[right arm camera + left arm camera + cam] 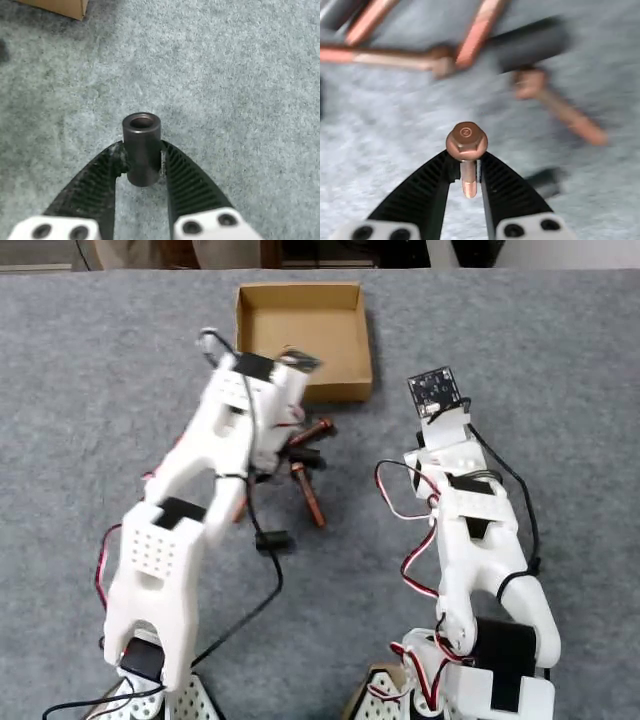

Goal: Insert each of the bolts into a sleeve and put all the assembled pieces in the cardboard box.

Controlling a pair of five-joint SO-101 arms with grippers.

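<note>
The left gripper (465,172) clamps a copper bolt (466,142) by its shank, the right gripper (142,162) a black sleeve (142,145). The cardboard box (338,392) sits near the table's (560,340) far edge.

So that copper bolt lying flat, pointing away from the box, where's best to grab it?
Probably mid-shank on the bolt, coming straight down and pinching across it. It lies flat on the mat with its slim shank free on both sides, while its head crowds a black sleeve.
</note>
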